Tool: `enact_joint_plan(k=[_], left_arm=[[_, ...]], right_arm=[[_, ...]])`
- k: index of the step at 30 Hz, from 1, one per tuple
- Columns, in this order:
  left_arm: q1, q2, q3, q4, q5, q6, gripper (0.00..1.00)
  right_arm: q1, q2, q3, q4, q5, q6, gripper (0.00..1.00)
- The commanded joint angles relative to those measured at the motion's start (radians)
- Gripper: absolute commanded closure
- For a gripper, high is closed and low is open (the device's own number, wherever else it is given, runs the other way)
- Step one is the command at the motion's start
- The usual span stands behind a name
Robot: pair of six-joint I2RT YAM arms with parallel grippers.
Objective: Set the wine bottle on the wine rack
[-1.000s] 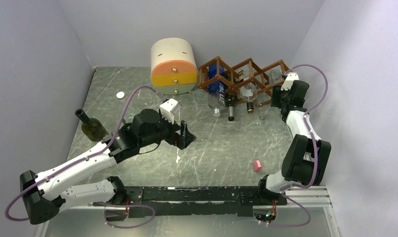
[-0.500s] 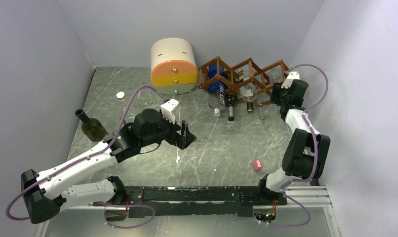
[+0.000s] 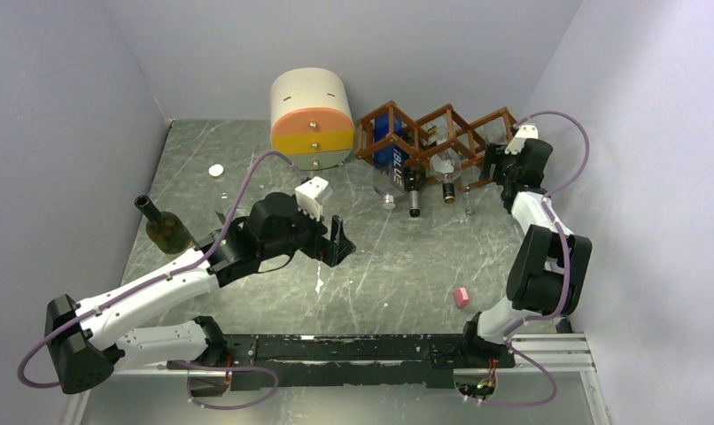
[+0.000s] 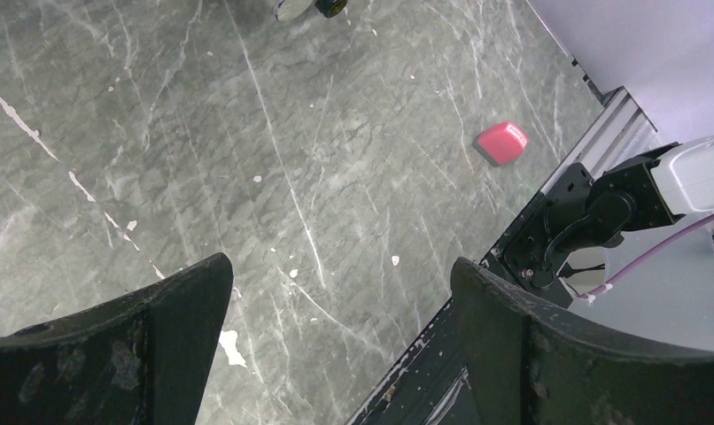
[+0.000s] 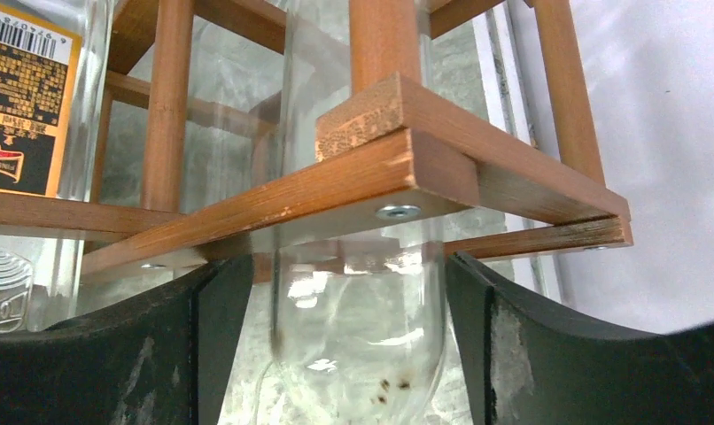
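The wine rack (image 3: pixel 442 133), a reddish-brown wooden lattice, stands at the back right. Close up, its bars (image 5: pixel 371 177) fill the right wrist view. A clear wine bottle (image 5: pixel 358 336) lies in the rack's right-hand cell, its rounded base toward the camera. My right gripper (image 3: pixel 500 168) is at that end of the rack. Its jaws (image 5: pixel 345 261) stand open on either side of the bottle's base, with a narrow gap on the left side. My left gripper (image 3: pixel 338 241) hovers over the middle of the table, open (image 4: pixel 337 264) and empty.
A dark green bottle (image 3: pixel 165 230) stands upright at the left. The rack also holds a blue bottle (image 3: pixel 391 155) and a labelled one (image 5: pixel 26 97). A cream-and-orange drawer cabinet (image 3: pixel 311 119) sits left of the rack. A pink block (image 3: pixel 461 297) and a white cap (image 3: pixel 215 170) lie on the table.
The right gripper's jaws have spread apart from the clear bottle, which stays in the rack. The left arm has drifted slightly right and forward.
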Motion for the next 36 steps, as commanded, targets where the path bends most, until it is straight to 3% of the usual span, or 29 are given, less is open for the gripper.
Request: enact_joint_plan(k=[1,6,18,21,25,32,36], left_arm=[[-0.004,0.003,0.041,0.005,0.005,0.004,0.03],[-0.004,-0.003,0.044,-0.003,-0.005,0.01,0.03],[-0.005,-0.022,0.043,-0.005,-0.02,0.014,0.03],[-0.004,-0.024,0.04,-0.005,-0.018,0.014,0.03],[-0.004,-0.023,0.033,0.005,-0.012,0.011,0.03],[-0.004,-0.019,0.027,0.022,-0.004,0.011,0.03],[-0.004,-0.024,0.024,0.016,-0.013,0.008,0.03]], right_arm=[[0.006,-0.031,0.018,0.066,-0.029,-0.015,0.13],[0.006,-0.062,0.044,0.002,-0.018,-0.017,0.09],[0.006,-0.236,0.014,-0.132,0.168,0.124,0.09],[0.006,-0.285,-0.02,-0.203,0.22,0.201,0.15],[0.006,-0.383,-0.142,-0.235,0.303,0.282,0.38],[0.007,-0.438,-0.265,-0.25,0.22,0.29,0.42],[0.006,-0.414,-0.279,-0.228,0.192,0.297,0.53]])
